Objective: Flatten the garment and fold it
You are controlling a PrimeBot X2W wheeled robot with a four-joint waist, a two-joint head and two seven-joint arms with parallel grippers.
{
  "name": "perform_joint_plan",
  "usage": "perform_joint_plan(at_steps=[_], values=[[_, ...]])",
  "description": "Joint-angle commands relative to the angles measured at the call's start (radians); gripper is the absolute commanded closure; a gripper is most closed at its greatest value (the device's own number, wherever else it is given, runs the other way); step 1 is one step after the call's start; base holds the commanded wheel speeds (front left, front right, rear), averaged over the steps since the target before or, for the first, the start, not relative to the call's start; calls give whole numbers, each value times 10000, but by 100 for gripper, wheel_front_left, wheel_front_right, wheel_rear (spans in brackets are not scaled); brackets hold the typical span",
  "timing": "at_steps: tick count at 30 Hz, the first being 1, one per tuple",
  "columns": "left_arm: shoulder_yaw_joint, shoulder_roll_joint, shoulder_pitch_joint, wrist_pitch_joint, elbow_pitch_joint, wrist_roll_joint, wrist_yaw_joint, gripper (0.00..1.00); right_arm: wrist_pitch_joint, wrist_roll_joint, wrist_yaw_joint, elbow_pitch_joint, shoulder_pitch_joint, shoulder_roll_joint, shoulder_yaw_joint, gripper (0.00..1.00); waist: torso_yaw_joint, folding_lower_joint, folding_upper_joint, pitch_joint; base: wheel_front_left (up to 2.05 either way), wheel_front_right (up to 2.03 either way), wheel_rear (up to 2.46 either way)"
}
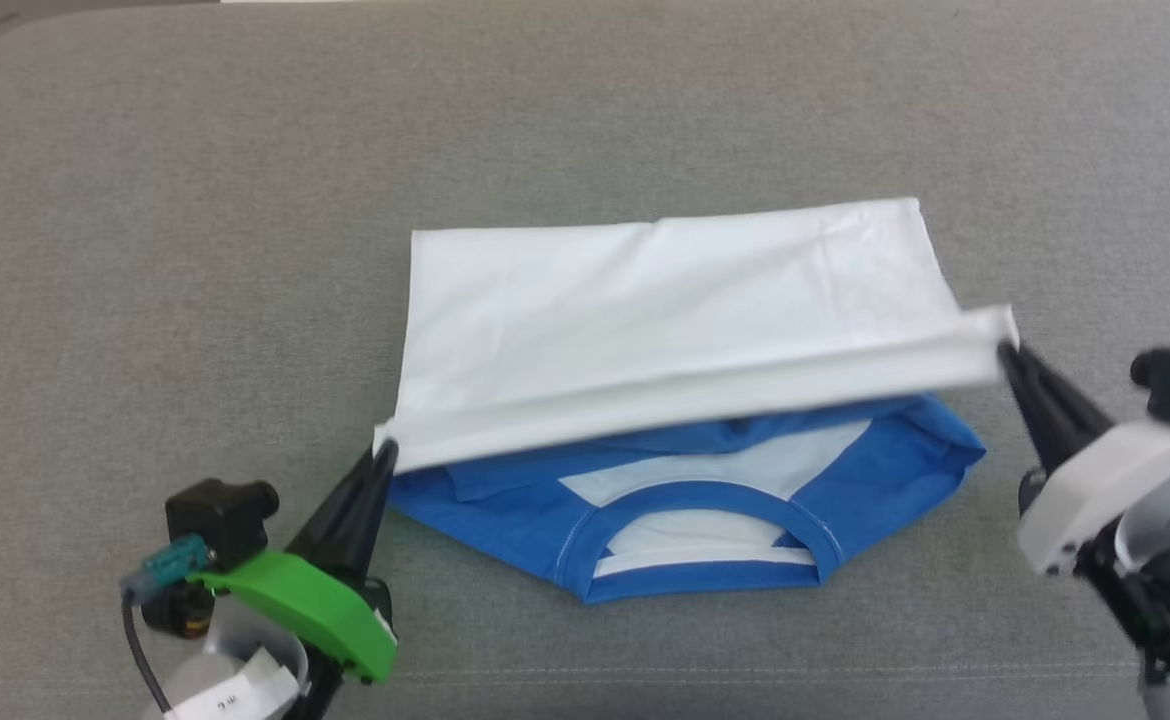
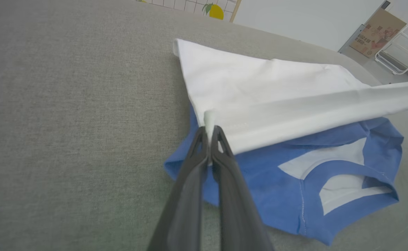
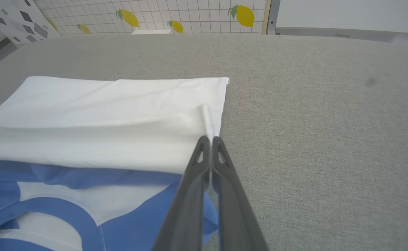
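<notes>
We hold our left gripper [image 1: 385, 458] and right gripper [image 1: 1005, 352] wide apart toward the surface's [image 1: 145, 200] front edge, each clamped on the garment [image 1: 665, 300].

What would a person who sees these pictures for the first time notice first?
The garment, its white hem stretched in the air over the grey cushion. The left gripper and right gripper each pinch one corner of it. Under it, nearer the robot, lies the blue neckband.
</notes>
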Motion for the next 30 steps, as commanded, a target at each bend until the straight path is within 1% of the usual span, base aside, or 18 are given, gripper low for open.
perform_joint_plan(at_steps=[1, 7, 13, 14, 15, 16, 19, 23, 26, 29, 30], values=[[-27, -2, 225, 12, 149, -64, -16, 100, 91, -154, -15, -49, 297, 119, -93, 100, 78, 2, 0, -102, 0, 0, 0], [-559, -34, 594, 245, 980, -14, -204, 100, 417, -753, -15, 228, 1057, 436, -136, 100, 41, 2, 0, -136, 0, 0, 0], [-1048, -285, 350, 287, 1910, 191, -343, 100, 560, -954, -15, 1001, 1119, 763, 116, 100, 63, 2, 0, -139, 0, 0, 0], [-1094, -319, 301, 295, 2044, 224, -340, 60, 597, -984, -15, 1109, 1104, 799, 140, 88, 68, 2, 0, -152, 0, 0, 0], [-1124, -360, 243, 271, 2186, 266, -313, 0, 651, -1004, -15, 1224, 1096, 850, 147, 58, 77, 2, 0, -176, 0, 0, 0], [-1137, -395, 205, 242, 2285, 281, -300, 0, 746, -1007, -15, 1302, 1111, 899, 131, 0, 85, 2, 0, -202, 0, 0, 0], [-1055, -496, 126, 22, 2487, 290, -174, 0, 971, -1033, -15, 1319, 1221, 980, -67, 0, 151, 2, 0, -340, 0, 0, 0], [-653, -576, 196, -663, 2292, 267, 204, 0, 1096, -1119, -15, 881, 1506, 1117, -648, 0, 261, 2, 0, -570, 0, 0, 0], [-4, -653, 233, -1362, 1903, 283, 656, 0, 1036, -1069, -15, 247, 1713, 1365, -1157, 0, 360, 2, 0, -729, 0, 0, 0], [631, -779, 191, -1633, 1443, 576, 1051, 0, 810, -878, -15, -311, 1728, 1728, -1561, 0, 435, 2, 0, -823, 0, 0, 0], [856, -899, 165, -1666, 1224, 730, 1210, 0, 730, -812, -15, -470, 1692, 1862, -1673, 0, 460, 2, 0, -849, 0, 0, 0]])
